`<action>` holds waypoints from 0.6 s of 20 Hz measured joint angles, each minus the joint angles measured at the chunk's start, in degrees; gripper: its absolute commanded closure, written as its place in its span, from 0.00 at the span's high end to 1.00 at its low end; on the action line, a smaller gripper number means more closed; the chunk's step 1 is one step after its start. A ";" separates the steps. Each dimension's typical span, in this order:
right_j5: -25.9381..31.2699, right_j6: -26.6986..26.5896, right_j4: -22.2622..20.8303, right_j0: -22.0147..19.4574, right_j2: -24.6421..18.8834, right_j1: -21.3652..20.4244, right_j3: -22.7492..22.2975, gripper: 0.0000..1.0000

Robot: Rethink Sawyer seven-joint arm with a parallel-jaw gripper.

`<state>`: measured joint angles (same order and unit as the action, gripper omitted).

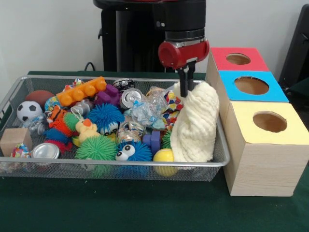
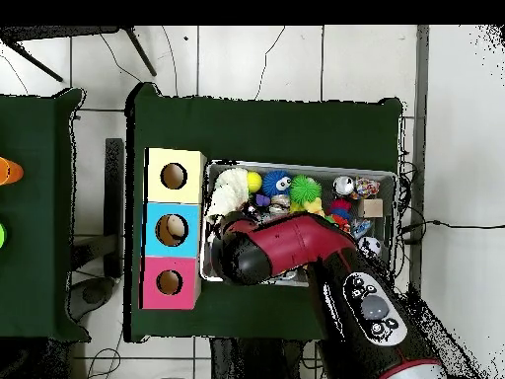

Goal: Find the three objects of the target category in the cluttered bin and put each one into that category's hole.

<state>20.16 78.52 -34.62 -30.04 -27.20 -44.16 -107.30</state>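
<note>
Cream knitted cloth (image 1: 195, 123) hangs from the gripper (image 1: 186, 87), jaws pinched on its top edge, just beside the yellow-topped box (image 1: 263, 145).

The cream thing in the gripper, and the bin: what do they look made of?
The cream cloth looks like soft knitted or terry fabric: ribbed texture, hanging in limp folds from the gripper. The bin looks like metal wire mesh: see-through grid walls, shiny silver rim.

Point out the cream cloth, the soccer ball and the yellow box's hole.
Cloth (image 1: 195, 123), front view, middle of the hanging fabric.
Soccer ball (image 1: 29, 110), front view, its white centre.
Yellow box's hole (image 1: 269, 122), front view, dark opening on top.
</note>
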 measured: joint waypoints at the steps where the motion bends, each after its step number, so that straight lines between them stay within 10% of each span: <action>1: 1.21 0.00 -0.56 0.01 0.49 -0.01 0.00 0.00; 12: 6.91 0.00 -4.41 1.13 4.50 0.12 0.01 0.00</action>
<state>27.07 78.52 -39.03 -28.92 -22.70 -44.04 -107.30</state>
